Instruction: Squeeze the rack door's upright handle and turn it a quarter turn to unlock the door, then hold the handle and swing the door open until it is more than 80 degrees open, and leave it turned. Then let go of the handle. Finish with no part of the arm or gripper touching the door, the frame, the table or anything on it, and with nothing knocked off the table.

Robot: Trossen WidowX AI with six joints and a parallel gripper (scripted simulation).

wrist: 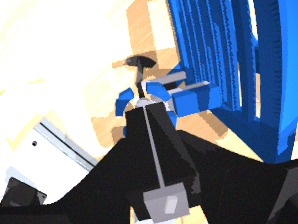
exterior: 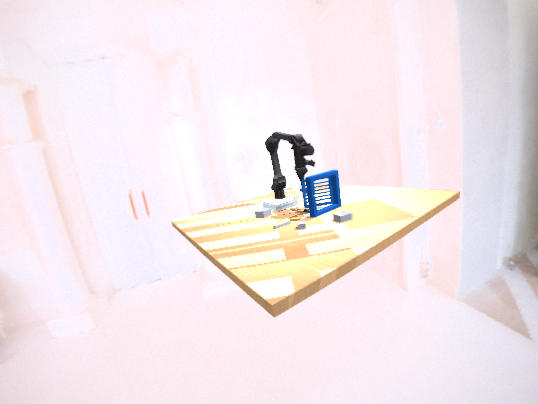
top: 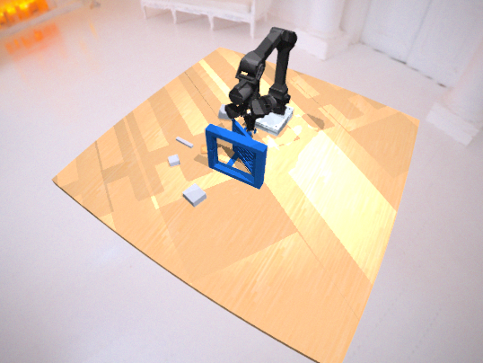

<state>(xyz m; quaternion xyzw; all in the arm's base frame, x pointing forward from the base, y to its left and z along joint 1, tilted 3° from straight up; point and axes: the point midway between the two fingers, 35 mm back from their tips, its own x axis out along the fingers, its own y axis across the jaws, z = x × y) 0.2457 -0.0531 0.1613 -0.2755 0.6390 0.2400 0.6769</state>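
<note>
The blue slatted door (top: 244, 156) (wrist: 200, 30) stands partway open on the robot's side of the upright blue frame (top: 259, 168) (exterior: 336, 191). It meets the frame near its right side in the top view; the exact angle is hard to tell. My gripper (top: 250, 127) (wrist: 152, 140) points down at the door's robot-facing side and is shut on the blue handle (wrist: 159, 90). Parts of the handle show around the fingertips in the wrist view. The black fingers hide much of it, so its turn is hard to judge.
Grey blocks (top: 194, 195) (top: 173, 160) (exterior: 342, 216) and a thin grey bar (top: 184, 142) (exterior: 281, 225) lie on the table beyond and left of the frame. Another grey block (top: 223, 112) (exterior: 262, 213) lies near the white base plate (top: 275, 122).
</note>
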